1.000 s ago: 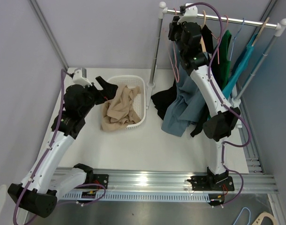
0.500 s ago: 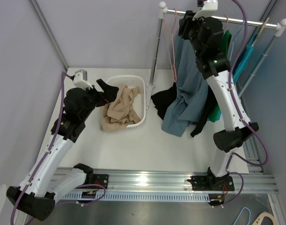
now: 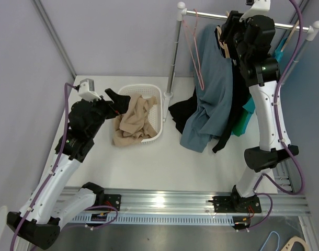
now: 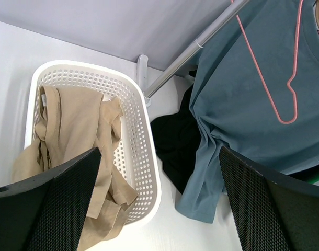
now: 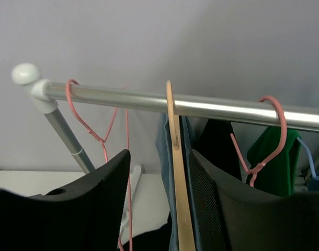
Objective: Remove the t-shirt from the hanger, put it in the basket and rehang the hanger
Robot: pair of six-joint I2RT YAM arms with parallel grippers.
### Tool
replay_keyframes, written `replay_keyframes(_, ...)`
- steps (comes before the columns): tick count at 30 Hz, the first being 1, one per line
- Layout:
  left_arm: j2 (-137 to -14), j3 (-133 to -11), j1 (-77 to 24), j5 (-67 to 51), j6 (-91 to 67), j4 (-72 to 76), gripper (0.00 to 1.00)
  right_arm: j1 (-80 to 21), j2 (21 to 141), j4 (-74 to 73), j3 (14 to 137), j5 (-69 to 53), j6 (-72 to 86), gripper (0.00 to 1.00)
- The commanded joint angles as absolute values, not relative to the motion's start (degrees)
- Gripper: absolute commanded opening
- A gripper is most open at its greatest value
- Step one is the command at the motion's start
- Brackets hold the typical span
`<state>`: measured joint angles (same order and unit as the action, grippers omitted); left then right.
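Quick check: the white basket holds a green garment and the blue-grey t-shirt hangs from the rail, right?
Not quite. The garment in the white basket is tan, not green; the left wrist view shows it clearly. The blue-grey t-shirt does hang from the rail.

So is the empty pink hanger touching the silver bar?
Touching. The right wrist view shows the pink hanger hooked over the silver bar near its end.

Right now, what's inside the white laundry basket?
A crumpled beige garment fills the white basket, with one end spilling over its rim. Whatever lies beneath it, including the basket floor, is covered.
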<state>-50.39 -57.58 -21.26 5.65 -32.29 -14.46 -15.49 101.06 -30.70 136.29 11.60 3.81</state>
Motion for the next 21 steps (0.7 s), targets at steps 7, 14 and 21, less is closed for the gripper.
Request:
replay_keyframes(7, -49.83, -57.13, -22.06, 6.77, -30.59, -11.6, 0.99, -12.4, 103.18, -32.7, 135.88, 5.63, 5.09, 0.54)
replay_keyframes(14, -50.19, -56.43, -22.24, 6.94, -30.67, -10.99, 1.0, -10.11, 107.13, -32.96, 136.5, 2.9, 6.5, 0.61)
replay_keyframes(21, -50.19, -55.99, -22.5, 7.21, -30.32, -10.28, 1.0, -9.23, 109.86, -32.87, 136.49, 0.62, 7.29, 0.61)
